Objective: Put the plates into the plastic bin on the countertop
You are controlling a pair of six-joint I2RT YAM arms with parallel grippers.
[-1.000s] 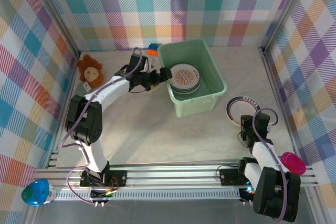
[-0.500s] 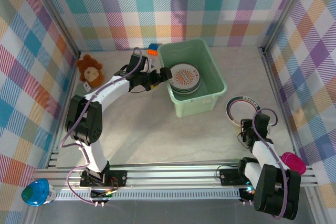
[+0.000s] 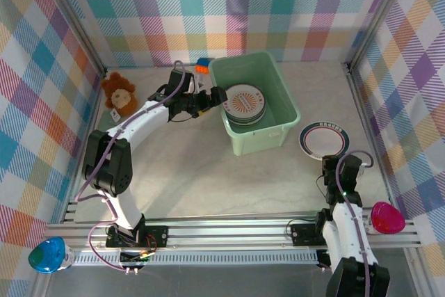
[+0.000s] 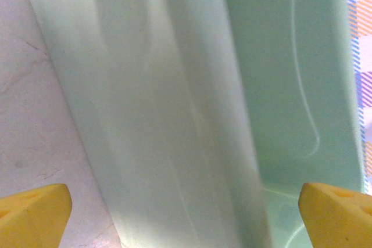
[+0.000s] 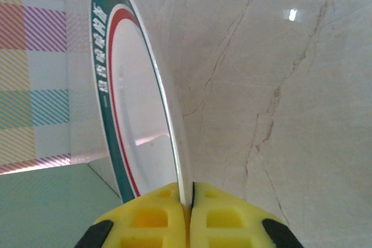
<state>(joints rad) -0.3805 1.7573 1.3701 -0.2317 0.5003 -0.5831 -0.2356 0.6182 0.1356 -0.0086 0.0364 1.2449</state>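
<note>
Plate (image 5: 139,114): glazed, glossy, smooth, with light reflections. Bin (image 4: 174,114): smooth, semi-matt mint plastic. Countertop (image 5: 279,85): smooth, faintly veined stone-look surface with slight sheen. Frame rail (image 3: 229,231): extruded silver metal.

I worked in a robot test cell, not a real kitchen: a marbled beige countertop (image 3: 201,172) was boxed in by flat plaid walls (image 3: 229,12) hung on bare metal corner posts (image 3: 71,15). My arms stood bolted to an aluminium rail (image 3: 229,231) along the near edge, and a plush lion (image 3: 119,92) sat by the wall.
</note>
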